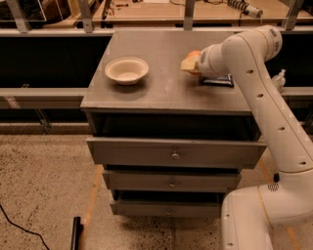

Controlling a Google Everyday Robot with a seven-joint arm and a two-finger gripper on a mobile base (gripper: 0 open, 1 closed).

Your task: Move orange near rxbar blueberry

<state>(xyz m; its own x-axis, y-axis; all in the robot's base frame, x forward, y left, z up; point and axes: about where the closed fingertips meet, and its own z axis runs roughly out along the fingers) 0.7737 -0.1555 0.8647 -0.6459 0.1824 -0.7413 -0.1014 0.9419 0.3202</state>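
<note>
My gripper is over the right part of the grey cabinet top, at the end of the white arm that reaches in from the right. It is opening around the orange, of which only a small orange-red patch shows behind the pale fingers. The rxbar blueberry, a flat dark bar, lies on the top just right of the gripper and is partly hidden under the wrist. The orange is very close to the bar's left end.
A white bowl stands on the left part of the cabinet top. The cabinet has three drawers below, slightly pulled out. A rail and a wooden bench run behind. My white base is at the lower right.
</note>
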